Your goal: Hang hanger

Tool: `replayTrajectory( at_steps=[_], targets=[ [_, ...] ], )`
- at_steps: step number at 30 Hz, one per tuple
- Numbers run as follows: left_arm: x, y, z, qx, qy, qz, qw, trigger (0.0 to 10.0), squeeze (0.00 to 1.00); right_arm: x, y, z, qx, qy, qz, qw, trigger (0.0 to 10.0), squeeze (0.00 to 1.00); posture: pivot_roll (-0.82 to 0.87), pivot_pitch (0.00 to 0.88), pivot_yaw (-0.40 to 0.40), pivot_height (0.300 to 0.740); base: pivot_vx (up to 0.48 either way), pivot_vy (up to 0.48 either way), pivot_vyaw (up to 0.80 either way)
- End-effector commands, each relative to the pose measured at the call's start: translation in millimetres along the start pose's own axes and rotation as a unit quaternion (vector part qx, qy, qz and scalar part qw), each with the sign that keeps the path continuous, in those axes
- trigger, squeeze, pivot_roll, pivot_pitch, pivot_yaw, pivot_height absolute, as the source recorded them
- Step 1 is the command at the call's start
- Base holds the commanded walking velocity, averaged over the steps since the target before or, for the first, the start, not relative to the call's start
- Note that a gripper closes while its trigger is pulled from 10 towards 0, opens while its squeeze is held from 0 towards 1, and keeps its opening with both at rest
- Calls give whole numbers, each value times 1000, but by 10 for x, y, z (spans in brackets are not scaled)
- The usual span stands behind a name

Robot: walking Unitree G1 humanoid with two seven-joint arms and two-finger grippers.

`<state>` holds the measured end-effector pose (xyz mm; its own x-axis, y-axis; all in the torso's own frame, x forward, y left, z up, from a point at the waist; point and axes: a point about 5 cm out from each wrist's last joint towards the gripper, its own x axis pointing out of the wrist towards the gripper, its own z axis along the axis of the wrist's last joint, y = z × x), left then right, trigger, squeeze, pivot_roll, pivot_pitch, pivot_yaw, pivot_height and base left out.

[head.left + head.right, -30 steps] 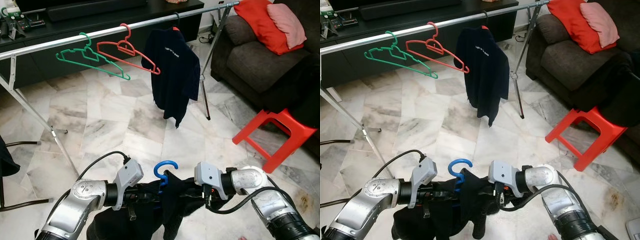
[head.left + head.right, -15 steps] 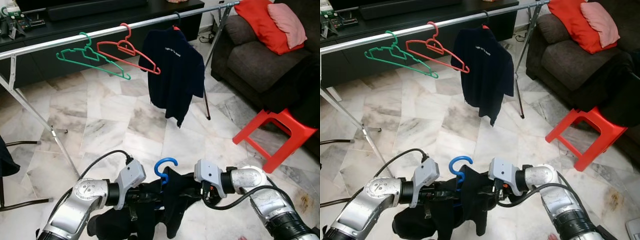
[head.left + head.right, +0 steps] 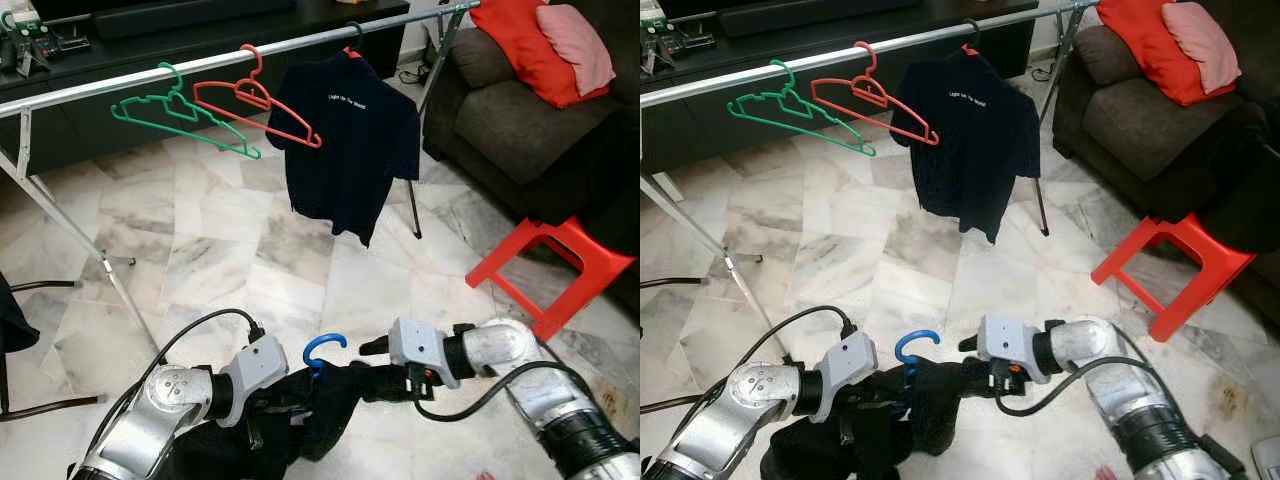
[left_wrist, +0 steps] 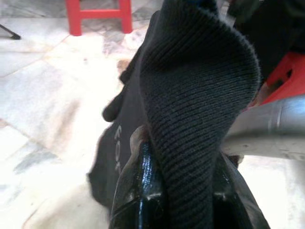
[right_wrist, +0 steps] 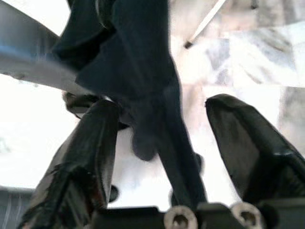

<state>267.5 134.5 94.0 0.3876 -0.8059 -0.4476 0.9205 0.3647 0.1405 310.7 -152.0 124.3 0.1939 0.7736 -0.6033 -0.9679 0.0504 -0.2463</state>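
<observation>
A blue hanger (image 3: 325, 348) pokes its hook up out of a dark garment (image 3: 330, 400) bunched low between my two arms. My left gripper (image 4: 183, 167) is shut on a fold of that garment's knit cloth. My right gripper (image 5: 162, 107) stands open, its fingers (image 5: 90, 143) spread wide, with a strip of the dark cloth hanging loose between them. Ahead and above runs the silver rail (image 3: 120, 82) of a drying rack. It carries a green hanger (image 3: 180, 115), a red hanger (image 3: 255, 100) and a navy T-shirt (image 3: 350, 140).
The rack's slanted legs (image 3: 70, 230) reach the marble floor at left and behind the T-shirt. A red stool (image 3: 545, 265) stands at right before a dark sofa (image 3: 510, 110) with red cushions. A black console (image 3: 200, 25) runs behind the rail.
My right gripper has let go of the dark garment and opened. The blue hanger and garment have sunk a little. The hanging T-shirt has swung round to face me.
</observation>
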Motion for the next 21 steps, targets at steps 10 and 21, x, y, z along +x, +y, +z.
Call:
replayTrajectory(
  at_steps=[10, 21],
  targets=[
    [67, -16, -130, 19, 19, 29, 999, 0, 0, -331, -146, 234, -21, -57, -97, 993, 10000, 0, -40, 206, -34, 740, 0, 0, 0],
    [143, 90, -153, 19, -13, 139, 990, 0, 0, -322, 4, 153, 149, -246, -257, 923, 10000, 0, -52, 183, -27, 740, 0, 0, 0]
  ],
)
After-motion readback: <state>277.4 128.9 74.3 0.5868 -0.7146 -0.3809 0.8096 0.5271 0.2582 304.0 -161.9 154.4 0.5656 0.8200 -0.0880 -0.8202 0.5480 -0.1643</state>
